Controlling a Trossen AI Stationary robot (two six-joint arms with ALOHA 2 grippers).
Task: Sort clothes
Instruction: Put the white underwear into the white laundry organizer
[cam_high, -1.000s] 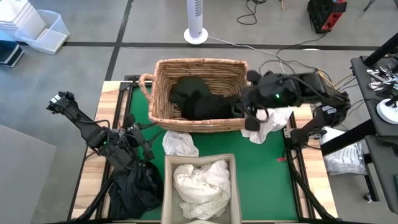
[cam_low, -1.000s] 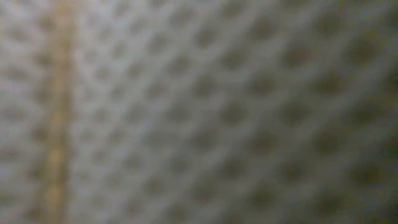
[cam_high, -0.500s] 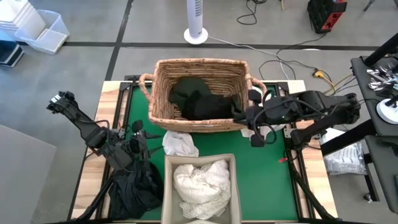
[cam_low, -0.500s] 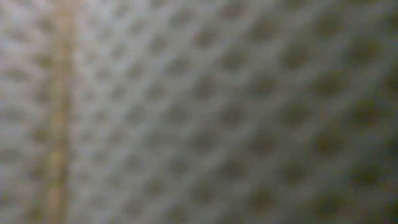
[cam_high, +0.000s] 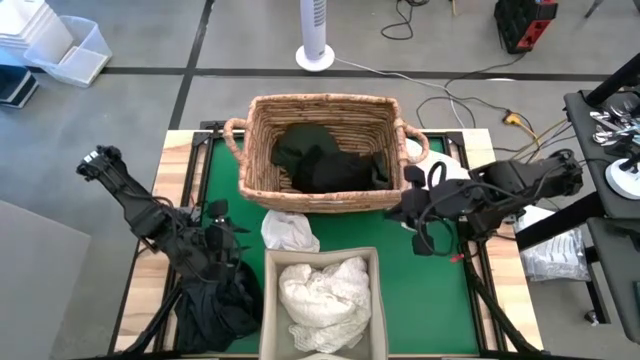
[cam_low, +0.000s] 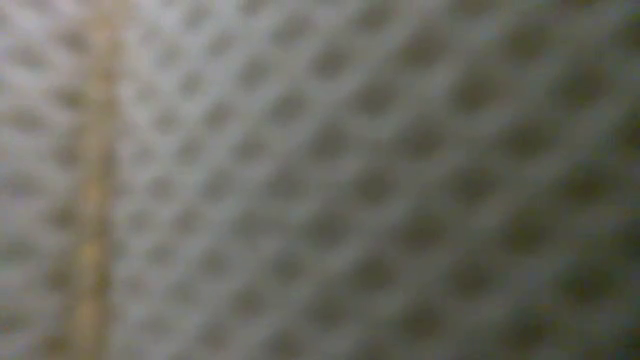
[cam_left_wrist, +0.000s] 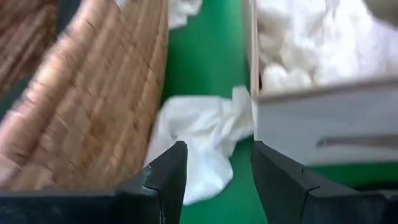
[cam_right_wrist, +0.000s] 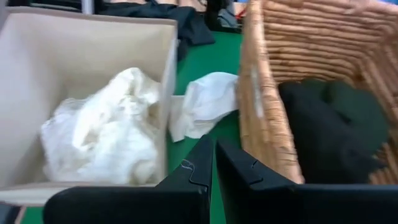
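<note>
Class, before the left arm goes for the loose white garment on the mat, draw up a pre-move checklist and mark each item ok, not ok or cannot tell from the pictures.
1. Left gripper open and empty: ok; its fingers stand apart with nothing between them.
2. Target in line: ok; the loose white garment lies on the green mat straight ahead of those fingers.
3. Path between wicker basket and white bin: ok, but narrow; the garment sits in the gap between them.
4. Right gripper out of the way: ok; shut, empty, beside the basket's right end.
5. Room in the bin for more white clothes: cannot tell.
6. Low view usable: not ok; blocked.
</note>
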